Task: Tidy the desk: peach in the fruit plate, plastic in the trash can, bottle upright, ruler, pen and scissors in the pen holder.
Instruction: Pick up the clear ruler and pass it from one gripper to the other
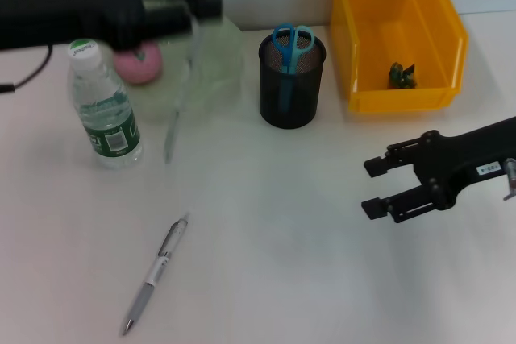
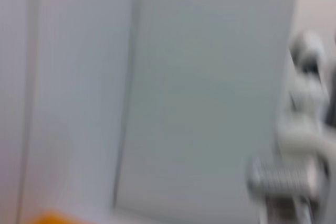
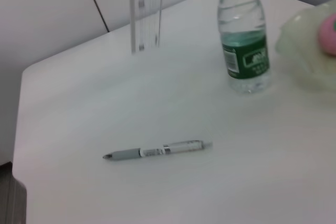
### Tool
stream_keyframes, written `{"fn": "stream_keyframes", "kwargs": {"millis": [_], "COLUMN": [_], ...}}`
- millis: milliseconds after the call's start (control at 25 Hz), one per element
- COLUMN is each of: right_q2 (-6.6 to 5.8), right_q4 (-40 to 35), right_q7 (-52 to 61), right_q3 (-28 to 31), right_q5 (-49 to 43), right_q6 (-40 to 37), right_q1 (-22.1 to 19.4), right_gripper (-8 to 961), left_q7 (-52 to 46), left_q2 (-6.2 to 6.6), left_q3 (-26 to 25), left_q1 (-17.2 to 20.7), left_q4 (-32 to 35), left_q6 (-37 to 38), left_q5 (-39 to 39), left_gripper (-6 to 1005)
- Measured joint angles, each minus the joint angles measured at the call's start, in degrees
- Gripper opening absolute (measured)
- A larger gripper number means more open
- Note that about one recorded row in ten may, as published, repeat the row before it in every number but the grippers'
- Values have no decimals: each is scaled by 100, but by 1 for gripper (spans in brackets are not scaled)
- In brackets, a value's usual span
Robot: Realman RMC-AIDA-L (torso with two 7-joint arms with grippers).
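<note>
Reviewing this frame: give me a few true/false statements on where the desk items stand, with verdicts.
1. The bottle stands upright. True.
2. The pen is in the pen holder. False: it lies on the table.
3. The scissors are in the pen holder. True.
4. The peach lies in the yellow bin. False: it sits in the fruit plate.
5. The left gripper holds the ruler above the table. True.
6. The right gripper grips the pen. False: it is open and empty.

Pink peach (image 1: 139,64), blue-handled scissors (image 1: 291,41), black mesh pen holder (image 1: 291,86), yellow bin (image 1: 397,34), green-labelled bottle (image 1: 106,109).
</note>
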Motion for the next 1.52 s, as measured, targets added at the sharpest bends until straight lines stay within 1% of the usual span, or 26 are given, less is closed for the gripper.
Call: {"fn": "stream_keyframes", "kwargs": {"millis": [40, 120, 160, 200, 240, 280, 320, 360, 480, 600, 760, 840, 880, 920, 1080, 1160, 1240, 1280, 1360, 1440, 1520], "right_q2": [-16, -36, -42, -46, -50, -50, -50, -49, -25, -1, 97, 173, 261, 261, 476, 549, 591, 591, 590, 591, 622], "right_q4": [-1, -1, 5, 10, 20, 28, 35, 42, 49, 44, 41, 61, 85, 85, 117, 149, 238, 319, 452, 521, 542], "right_q7": [0, -2, -14, -23, -33, -38, -57, -78, -166, -269, -550, -785, -1021, -1021, -1431, -1573, -1639, -1654, -1687, -1732, -1798], "right_q3": [58, 149, 185, 198, 207, 206, 206, 206, 205, 226, 582, 855, 1106, 1106, 1269, 1276, 1283, 1287, 1296, 1299, 1295], "right_q5": [-11, -22, -25, -32, -45, -55, -68, -74, -73, -33, -11, 27, 114, 114, 407, 472, 486, 489, 521, 629, 755], "right_q6": [-29, -74, -93, -100, -108, -109, -111, -112, -116, -118, -123, -126, -126, -126, -61, -15, 47, 79, 112, 127, 141], "right_q1": [-42, -102, -134, -148, -168, -182, -210, -234, -321, -377, -405, -408, -417, -417, -478, -496, -488, -470, -438, -435, -450], "right_gripper": [775, 775, 775, 775, 775, 775, 775, 775, 774, 774, 774, 774, 774, 774, 773, 773, 773, 773, 773, 773, 772], "left_q7": [53, 323, 323, 748, 1025, 1559, 1559, 1984, 2997, 3995, 5092, 5406, 5570, 5639, 5728, 5738, 5749, 5760, 5765, 5787, 5855], "left_q2": [1, 2, 2, -10, -26, -41, -41, -46, -50, -54, -54, -54, -54, -54, -54, -54, -54, -54, -53, -53, -53], "left_q3": [4, 19, 19, 25, 42, 135, 135, 308, 838, 1511, 2459, 2748, 2918, 3011, 3219, 3245, 3266, 3314, 3377, 3575, 3836], "left_q1": [35, 76, 76, 52, 18, -77, -77, -159, -297, -488, -812, -903, -942, -958, -983, -943, -858, -742, -668, -551, -427], "left_q4": [-195, -831, -831, -1412, -1727, -2320, -2320, -2772, -3562, -4282, -5101, -5241, -5280, -5281, -5259, -5208, -5121, -4998, -4900, -4720, -4532], "left_q6": [-88, -203, -203, -239, -248, -276, -276, -292, -368, -499, -673, -739, -816, -885, -1138, -1170, -1179, -1182, -1182, -1183, -1188], "left_q5": [-280, -996, -996, -1548, -1773, -2209, -2209, -2587, -3467, -4481, -5848, -6215, -6389, -6492, -6738, -6760, -6761, -6761, -6761, -6764, -6777], "left_gripper": [399, 401, 402, 402, 403, 404, 405, 406, 408, 411, 414, 416, 417, 418, 421, 423, 425, 426, 427, 429, 431]}}
